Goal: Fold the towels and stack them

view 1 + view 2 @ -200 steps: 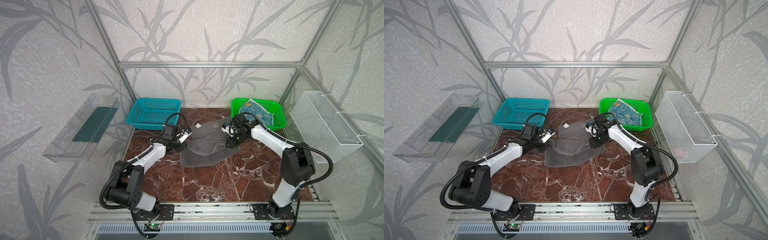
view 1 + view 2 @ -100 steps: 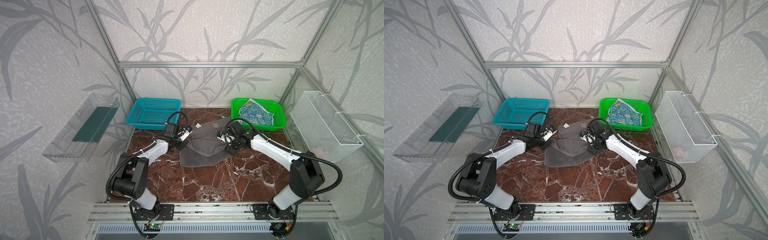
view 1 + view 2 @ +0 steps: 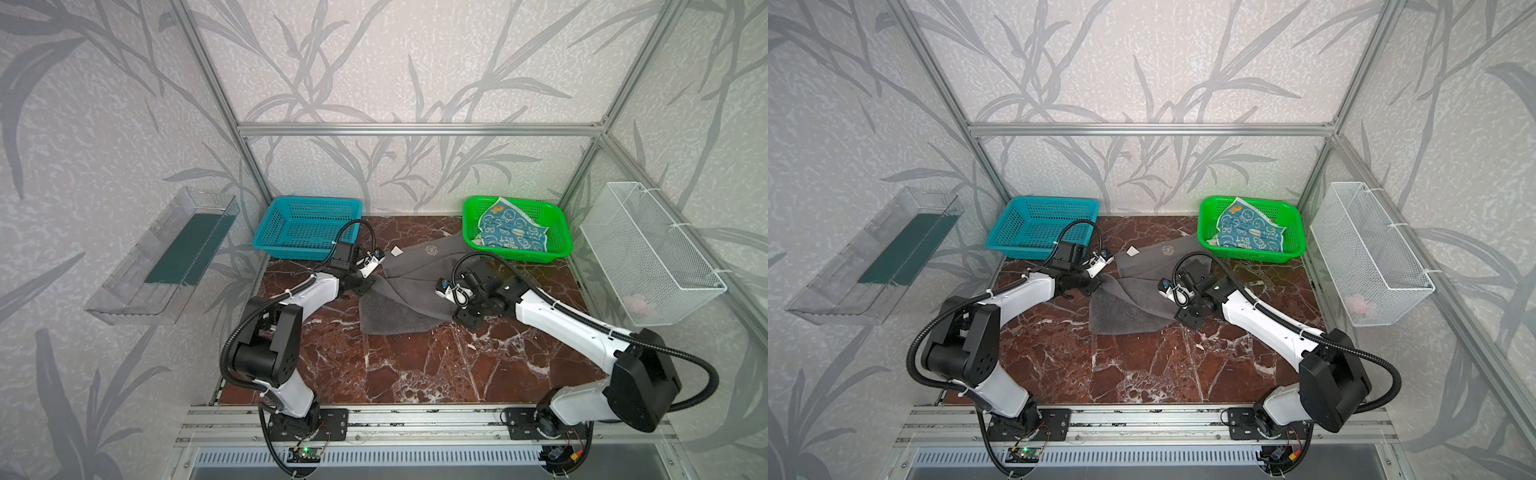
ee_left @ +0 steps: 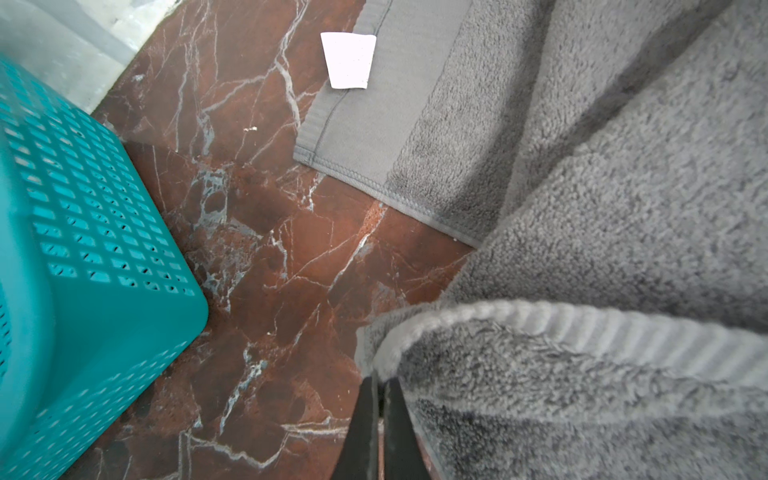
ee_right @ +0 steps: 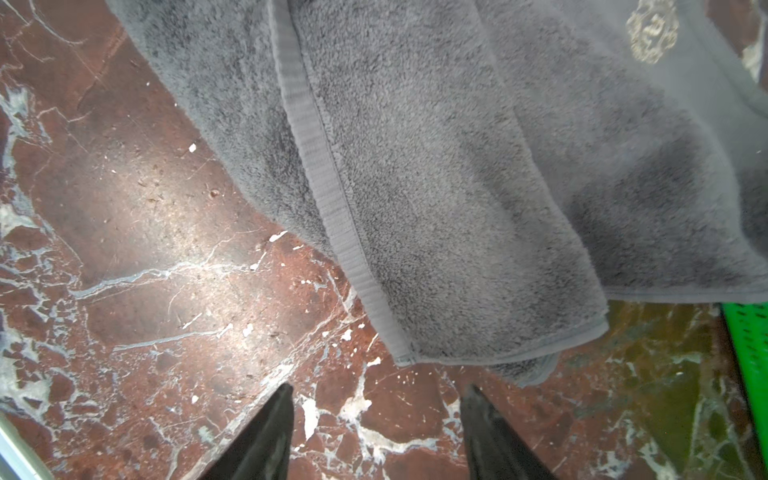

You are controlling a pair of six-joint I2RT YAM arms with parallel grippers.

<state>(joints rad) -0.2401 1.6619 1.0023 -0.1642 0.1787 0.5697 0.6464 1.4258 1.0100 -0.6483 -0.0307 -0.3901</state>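
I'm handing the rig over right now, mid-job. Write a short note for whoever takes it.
Left gripper shut on the grey towel at its hem. Right gripper open, holding nothing, just short of a towel corner. The towel lies half folded on the table; blue printed towel crumpled in the green basket. Nothing stacked yet. Left: finish the grey fold, fold the blue one, stack.

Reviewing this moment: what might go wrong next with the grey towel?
The left pincer nips only the hem corner of the grey towel; a pull may slip it free.
The right pincer stands open, short of a two-layer corner; it may catch just one layer.
The towel's far edge lies by the green basket; dragging could nudge it.
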